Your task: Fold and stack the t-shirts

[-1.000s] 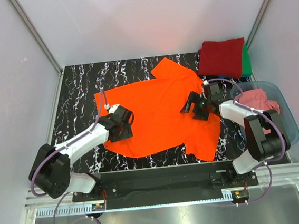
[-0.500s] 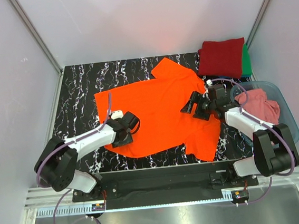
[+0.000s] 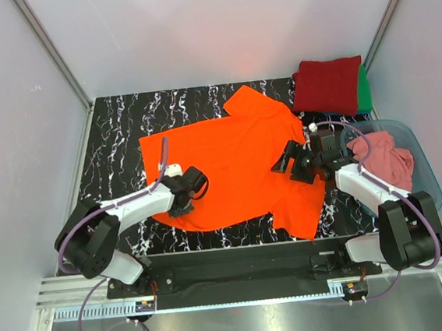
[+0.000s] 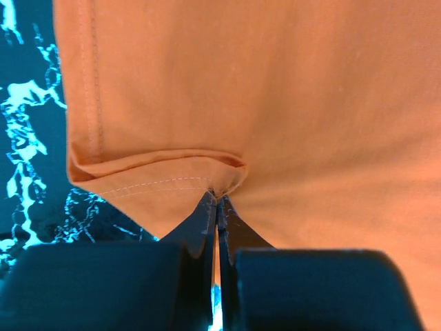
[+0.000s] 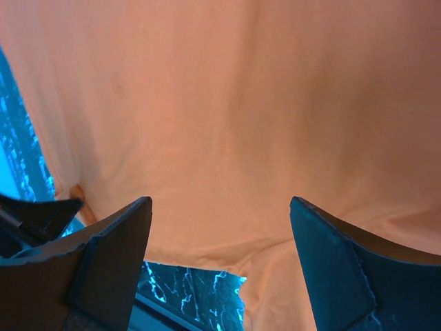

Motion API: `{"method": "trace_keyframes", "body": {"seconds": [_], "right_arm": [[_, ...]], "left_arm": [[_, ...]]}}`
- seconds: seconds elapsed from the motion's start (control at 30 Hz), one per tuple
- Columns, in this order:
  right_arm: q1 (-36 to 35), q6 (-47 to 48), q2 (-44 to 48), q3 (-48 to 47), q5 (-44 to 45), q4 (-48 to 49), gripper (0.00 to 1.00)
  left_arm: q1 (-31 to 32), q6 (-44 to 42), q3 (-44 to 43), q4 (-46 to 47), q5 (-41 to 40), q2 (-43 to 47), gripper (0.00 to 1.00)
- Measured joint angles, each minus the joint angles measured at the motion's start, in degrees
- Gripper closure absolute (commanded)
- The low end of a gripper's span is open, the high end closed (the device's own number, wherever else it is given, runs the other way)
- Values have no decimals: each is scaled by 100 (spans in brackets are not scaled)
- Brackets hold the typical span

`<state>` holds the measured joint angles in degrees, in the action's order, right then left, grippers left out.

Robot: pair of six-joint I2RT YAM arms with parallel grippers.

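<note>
Left wrist view shows the left gripper (image 4: 216, 198) with its fingers (image 4: 200, 222) pressed together, pinching a turned-over fold of the hem (image 4: 151, 181) of the orange t-shirt (image 4: 289, 89). The cloth bunches into a small ridge right at the fingertips. From above, this pinch sits at the orange t-shirt's near-left edge, where the left gripper (image 3: 189, 190) lies low on the cloth.

The right gripper (image 5: 219, 207) is spread wide, with nothing between its fingers; smooth orange cloth fills the view past them. From above it (image 3: 288, 161) is over the right-hand part of the orange t-shirt, above the near sleeve. Its fingertips are held clear above the cloth.

The orange t-shirt (image 3: 228, 161) lies spread flat on the black marbled table (image 3: 113, 144), covering its middle. A dark red folded shirt (image 3: 327, 85) lies just beyond the orange t-shirt's far-right sleeve, on top of a green folded shirt (image 3: 365, 90) that shows only along its right side. To the right of the orange t-shirt stands a translucent blue-grey tub (image 3: 429, 181) with a crumpled salmon-pink shirt (image 3: 383, 159) inside it.
</note>
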<state>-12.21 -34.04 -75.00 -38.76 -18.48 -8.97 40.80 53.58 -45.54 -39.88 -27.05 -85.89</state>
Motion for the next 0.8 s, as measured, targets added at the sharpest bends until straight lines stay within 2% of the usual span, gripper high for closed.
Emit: {"method": "trace_keyframes", "body": {"seconds": [0.17, 0.47, 0.63, 0.8], "right_arm": [[0, -164, 133, 50, 354, -387, 10], [-68, -651, 964, 363, 1220, -1495, 7], [-671, -1126, 1539, 367, 2059, -2380, 7], [-1556, -1862, 1731, 479, 2492, -3134, 9]], "left_arm": [[0, 20, 151, -170, -68, 527, 100], [-2, 153, 675, -463, -208, 2157, 100], [-35, 208, 905, -619, -284, 2653, 100], [-90, 238, 968, -675, -345, 3016, 100]]}}
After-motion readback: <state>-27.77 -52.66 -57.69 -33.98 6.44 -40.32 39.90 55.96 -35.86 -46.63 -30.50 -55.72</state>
